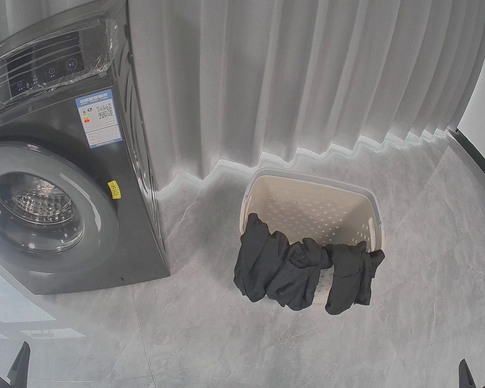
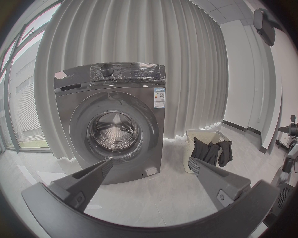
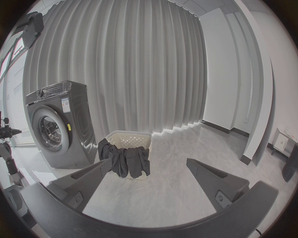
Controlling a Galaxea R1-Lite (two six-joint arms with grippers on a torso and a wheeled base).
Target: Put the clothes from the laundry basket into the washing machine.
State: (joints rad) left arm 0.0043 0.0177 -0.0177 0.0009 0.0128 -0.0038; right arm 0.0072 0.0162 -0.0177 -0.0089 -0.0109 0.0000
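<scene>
washing machine (image 1: 51,130): dark grey metal body, smooth, satin sheen. ctrl panel under clear plastic film (image 1: 46,65), crinkled & glossy. door (image 1: 97,218): glossy grey ring w/ shiny glass window; drum (image 2: 113,130) inside is bright metal. label (image 1: 98,118): printed paper sticker, slight gloss. laundry basket (image 1: 311,209): cream plastic, matt, walls punched w/ small holes. clothes (image 1: 281,268): dark cloth, matt, soft, crumpled. floor (image 1: 240,349): grey stone-look tile, smooth, low sheen. curtain (image 1: 298,67): grey cloth, matt, pleated. left gripper (image 2: 150,161) & right gripper (image 3: 148,162): dark matt plastic, ribbed pads (image 2: 107,167) at tips.
</scene>
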